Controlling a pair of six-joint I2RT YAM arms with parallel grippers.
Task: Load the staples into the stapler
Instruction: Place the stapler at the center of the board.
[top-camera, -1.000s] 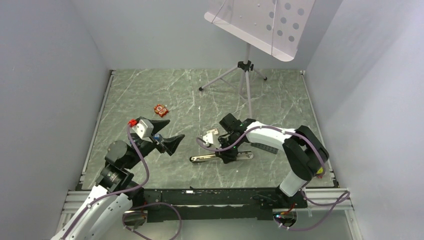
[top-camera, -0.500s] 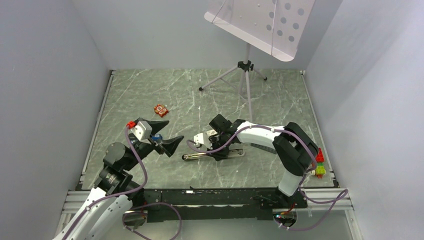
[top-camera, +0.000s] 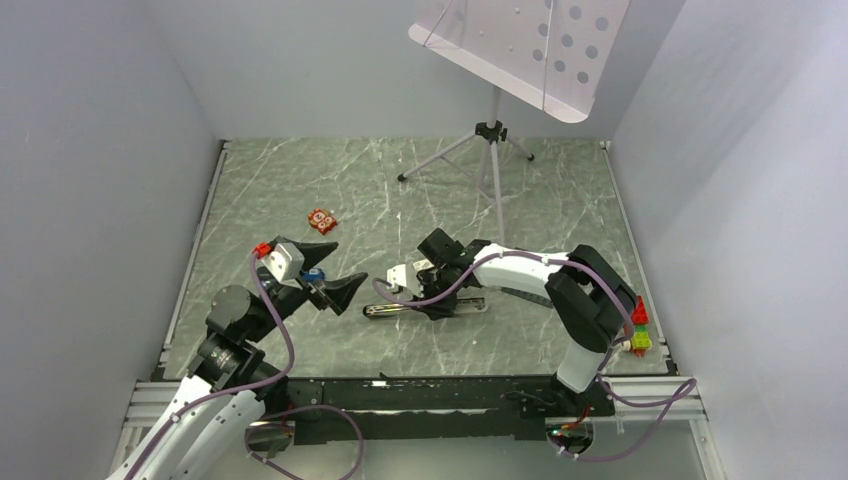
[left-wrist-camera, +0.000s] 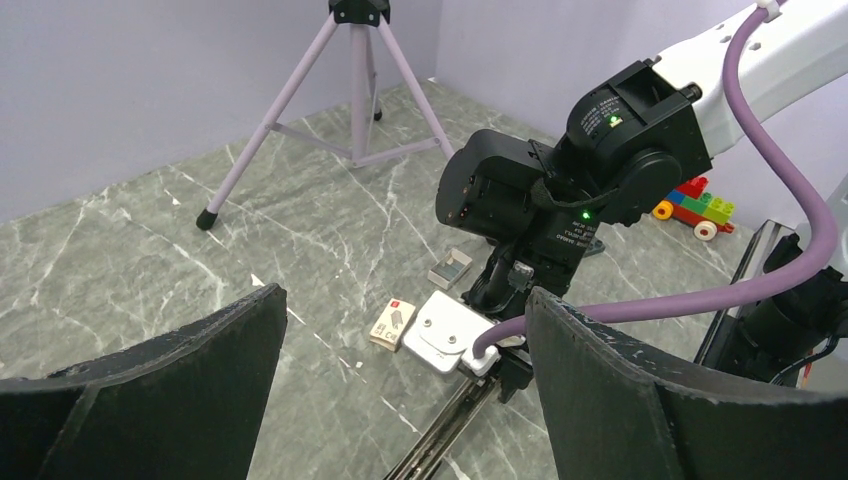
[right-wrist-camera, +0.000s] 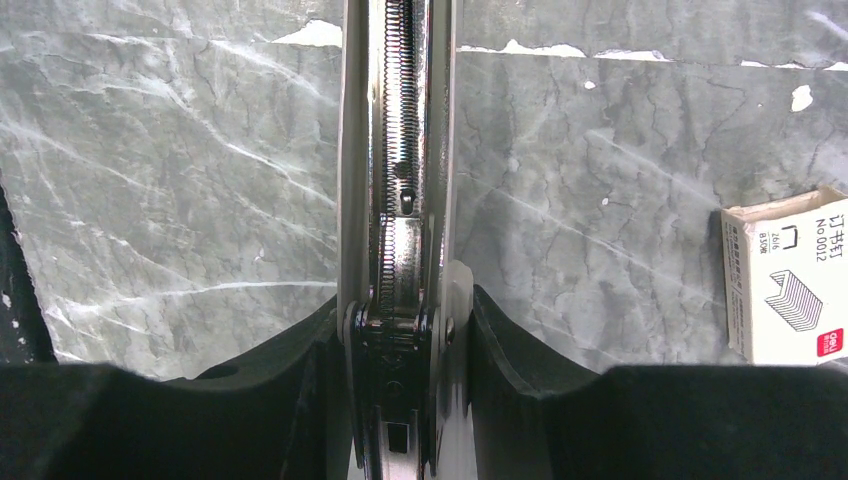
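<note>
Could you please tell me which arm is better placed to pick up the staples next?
Probably left: the left claw is open, empty and faces the staples, while the right claw is shut on the stapler, steadying it.

1. The left arm (top-camera: 235, 320) rises from its base at the near left, elbow bent, forearm angled toward the table's middle.
2. The left gripper (top-camera: 335, 272) hangs above the table with its jaws spread wide, holding nothing.
3. The right arm (top-camera: 520, 268) folds at its elbow near the right side and reaches left, wrist pitched down.
4. The right gripper (right-wrist-camera: 400, 335) is low at the table, fingers (right-wrist-camera: 300, 370) clamped on both sides of the stapler (right-wrist-camera: 400, 150).
</note>
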